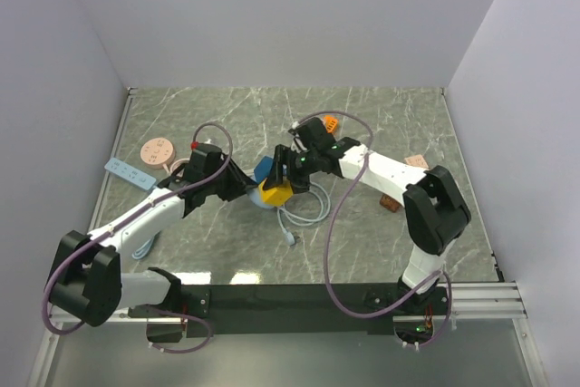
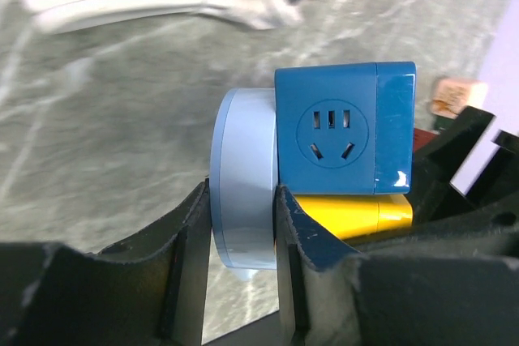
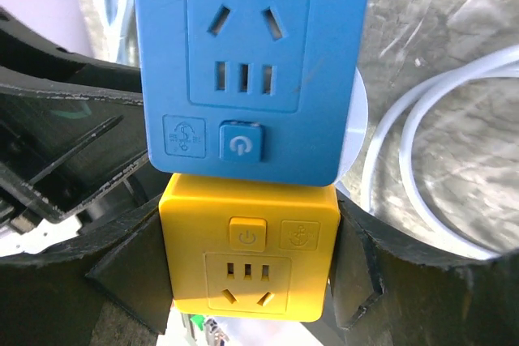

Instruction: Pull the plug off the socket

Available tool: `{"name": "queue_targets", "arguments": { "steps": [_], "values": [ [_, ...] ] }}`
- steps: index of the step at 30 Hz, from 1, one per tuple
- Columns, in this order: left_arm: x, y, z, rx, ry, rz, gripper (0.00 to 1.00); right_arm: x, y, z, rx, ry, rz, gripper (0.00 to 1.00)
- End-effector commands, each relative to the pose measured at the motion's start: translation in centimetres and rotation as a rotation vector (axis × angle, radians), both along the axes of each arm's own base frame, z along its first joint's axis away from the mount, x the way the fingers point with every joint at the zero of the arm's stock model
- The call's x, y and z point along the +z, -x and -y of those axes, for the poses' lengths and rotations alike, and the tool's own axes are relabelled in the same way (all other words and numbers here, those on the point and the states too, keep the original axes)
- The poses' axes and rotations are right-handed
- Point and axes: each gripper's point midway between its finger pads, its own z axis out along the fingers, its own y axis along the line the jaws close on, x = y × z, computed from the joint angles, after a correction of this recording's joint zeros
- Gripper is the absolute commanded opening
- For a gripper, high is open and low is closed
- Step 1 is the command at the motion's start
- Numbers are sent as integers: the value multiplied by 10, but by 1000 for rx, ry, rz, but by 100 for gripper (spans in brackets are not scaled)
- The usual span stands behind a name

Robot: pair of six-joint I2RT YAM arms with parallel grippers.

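A blue socket cube (image 2: 328,131) sits stacked against a yellow socket cube (image 3: 247,257), both held above the table. Against the blue cube's side lies a pale blue round plug (image 2: 243,160). My left gripper (image 2: 242,204) is shut on that plug, one finger on each flat face. My right gripper (image 3: 247,261) is shut on the yellow cube, its fingers pressing the cube's left and right sides. From above, the left gripper (image 1: 237,189) and right gripper (image 1: 285,180) meet at the cubes (image 1: 270,183). The plug's rim (image 3: 357,119) peeks out behind the blue cube.
A coiled white cable (image 1: 304,210) lies on the marble table just below the cubes. A pink disc (image 1: 159,151), a pale blue power strip (image 1: 131,174) and a small red piece (image 1: 196,144) are at the left. An orange object (image 1: 331,122) and brown blocks (image 1: 416,161) lie to the right.
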Motion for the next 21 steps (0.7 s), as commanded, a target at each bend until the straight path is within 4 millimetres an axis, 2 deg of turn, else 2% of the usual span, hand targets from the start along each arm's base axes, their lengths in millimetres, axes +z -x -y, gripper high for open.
{"name": "queue_targets", "arguments": {
  "steps": [1, 3, 5, 8, 11, 12, 18, 21],
  "values": [
    [-19, 7, -35, 53, -169, -28, 1, 54, -13, 32, -20, -90, 117, 0],
    [-22, 9, -36, 52, -172, -34, 1, 52, -9, 37, -33, -126, 91, 0],
    [-24, 9, -36, 53, -172, -37, 1, 58, -12, 39, -42, -165, 104, 0],
    [-24, 8, -35, 56, -170, -38, 1, 55, -10, 35, -38, -176, 88, 0],
    [-20, 4, -34, 53, -171, -33, 1, 44, -5, 30, -26, -124, 85, 0],
    [-19, 3, -33, 52, -171, -31, 1, 42, -8, 29, -33, -91, 116, 0],
    [-16, -5, -30, 47, -174, -26, 1, 15, 8, 9, -10, 36, 125, 0],
    [-14, -6, -30, 44, -176, -24, 1, 15, 8, 14, -24, 39, 120, 0]
  ]
}}
